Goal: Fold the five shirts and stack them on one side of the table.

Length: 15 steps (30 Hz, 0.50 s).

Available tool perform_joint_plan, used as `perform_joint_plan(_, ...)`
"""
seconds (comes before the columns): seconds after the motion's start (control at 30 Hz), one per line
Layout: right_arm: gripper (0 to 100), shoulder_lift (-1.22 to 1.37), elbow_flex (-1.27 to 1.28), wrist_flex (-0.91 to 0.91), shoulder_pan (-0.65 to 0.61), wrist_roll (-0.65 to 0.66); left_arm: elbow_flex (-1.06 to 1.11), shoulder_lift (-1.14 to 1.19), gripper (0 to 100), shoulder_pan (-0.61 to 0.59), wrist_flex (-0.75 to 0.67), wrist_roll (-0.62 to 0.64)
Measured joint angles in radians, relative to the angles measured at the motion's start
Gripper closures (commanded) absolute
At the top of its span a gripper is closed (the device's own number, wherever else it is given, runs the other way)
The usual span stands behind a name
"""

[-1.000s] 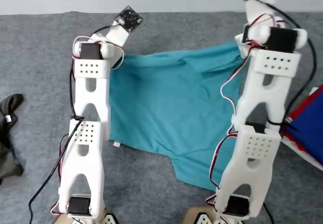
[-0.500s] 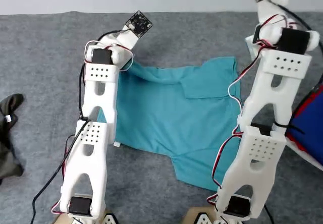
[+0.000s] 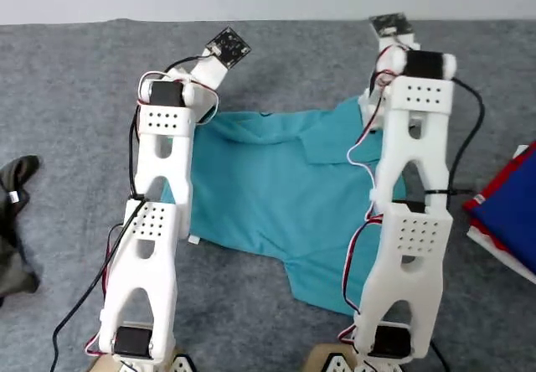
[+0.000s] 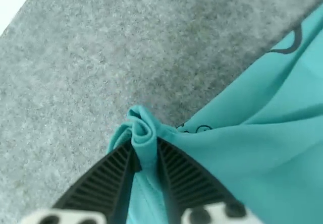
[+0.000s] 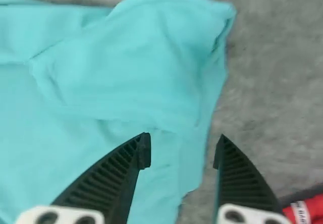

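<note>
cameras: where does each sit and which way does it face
High view: above the table, looking down at the shirt, left arm and right arm.
Left wrist view: on the left wrist, facing along the left gripper, shut on a shirt corner.
Right wrist view: on the right wrist, facing the shirt past the open right gripper.
Shared: the shirt.
</note>
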Motion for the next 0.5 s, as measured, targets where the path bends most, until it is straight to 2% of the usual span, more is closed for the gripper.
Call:
perform_joint_plan(0.2, 77.8, 0.0, 0.086, -0.002, -0.06, -0.009, 0.0, 0.0, 99, -0.006, 0.0, 0.0)
perform_joint_plan(0.5, 77.8, 0.077, 0.123, -0.034, -0.06, -0.009, 0.0, 0.068, 99, -0.006, 0.002, 0.0)
